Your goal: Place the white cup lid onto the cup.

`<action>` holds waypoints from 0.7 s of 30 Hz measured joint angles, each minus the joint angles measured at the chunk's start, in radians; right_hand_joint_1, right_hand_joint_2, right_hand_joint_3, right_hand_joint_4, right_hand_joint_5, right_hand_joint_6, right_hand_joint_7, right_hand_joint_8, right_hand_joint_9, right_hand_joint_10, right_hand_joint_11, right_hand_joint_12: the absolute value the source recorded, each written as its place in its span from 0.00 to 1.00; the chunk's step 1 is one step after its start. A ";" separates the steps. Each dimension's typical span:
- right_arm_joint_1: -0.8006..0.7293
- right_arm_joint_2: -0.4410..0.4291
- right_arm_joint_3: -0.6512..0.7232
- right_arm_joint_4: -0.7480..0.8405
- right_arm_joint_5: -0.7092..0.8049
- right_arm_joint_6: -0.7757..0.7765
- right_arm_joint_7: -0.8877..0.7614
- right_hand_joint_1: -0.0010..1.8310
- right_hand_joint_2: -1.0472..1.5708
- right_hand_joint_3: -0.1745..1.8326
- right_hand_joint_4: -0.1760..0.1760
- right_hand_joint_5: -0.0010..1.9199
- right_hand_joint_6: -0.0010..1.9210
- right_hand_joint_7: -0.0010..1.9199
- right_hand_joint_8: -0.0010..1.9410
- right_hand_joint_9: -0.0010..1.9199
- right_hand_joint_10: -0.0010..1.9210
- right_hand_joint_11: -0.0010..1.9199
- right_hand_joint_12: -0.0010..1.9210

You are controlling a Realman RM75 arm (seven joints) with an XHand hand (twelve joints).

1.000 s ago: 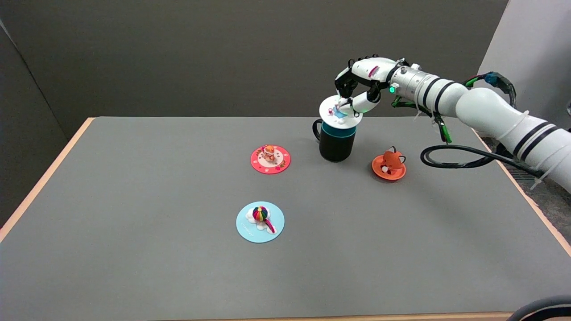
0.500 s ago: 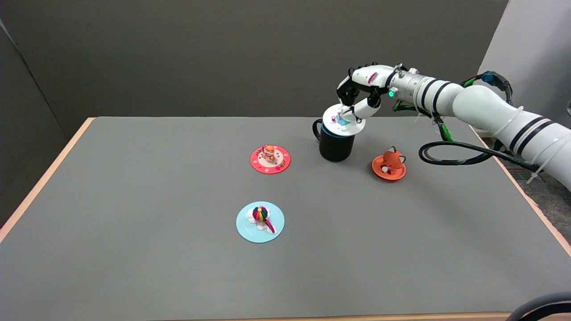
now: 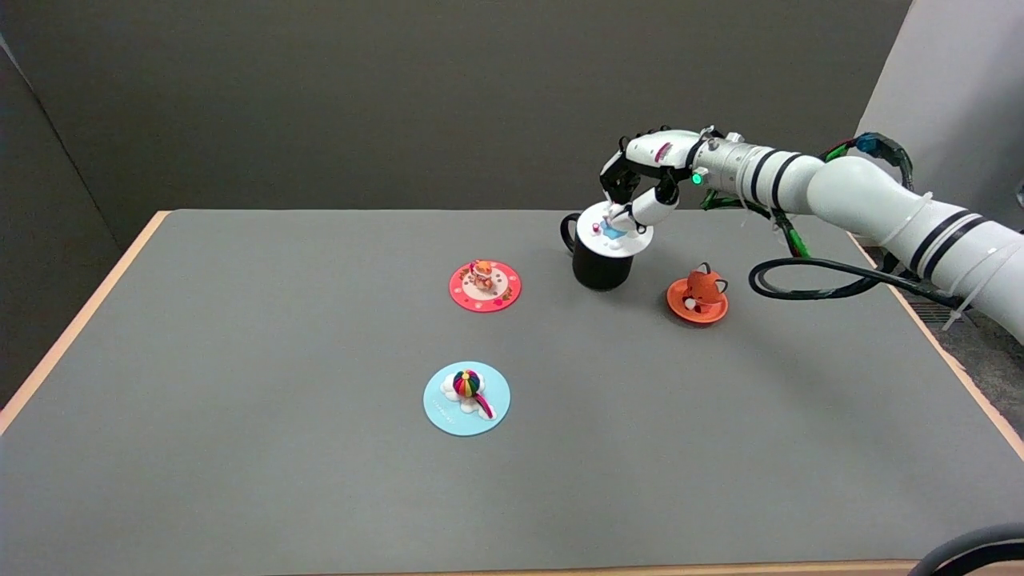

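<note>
So this looks like the set-down step, nearly done. The robot hand (image 3: 644, 172) has its fingers curled down around the little figure on top of the white cup lid (image 3: 614, 229), pinching it, and the lid sits right under the hand on the rim of the black cup (image 3: 600, 264), maybe a touch tilted toward the arm, hard to tell. Next move, I'd guess: let go gently and lift straight up so the lid doesn't drag off. The orange fox lid (image 3: 698, 298) lies on the bench (image 3: 240, 480) below the hand.
</note>
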 measured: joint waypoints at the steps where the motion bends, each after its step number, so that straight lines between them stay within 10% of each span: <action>1: 0.000 0.000 -0.001 0.000 0.000 0.000 0.000 0.51 0.76 0.36 1.00 0.42 0.73 0.48 0.18 0.40 0.12 0.26 0.13; 21: 0.048 -0.005 -0.023 0.008 0.027 -0.017 0.014 0.52 0.75 0.38 1.00 0.43 0.72 0.49 0.17 0.42 0.13 0.26 0.13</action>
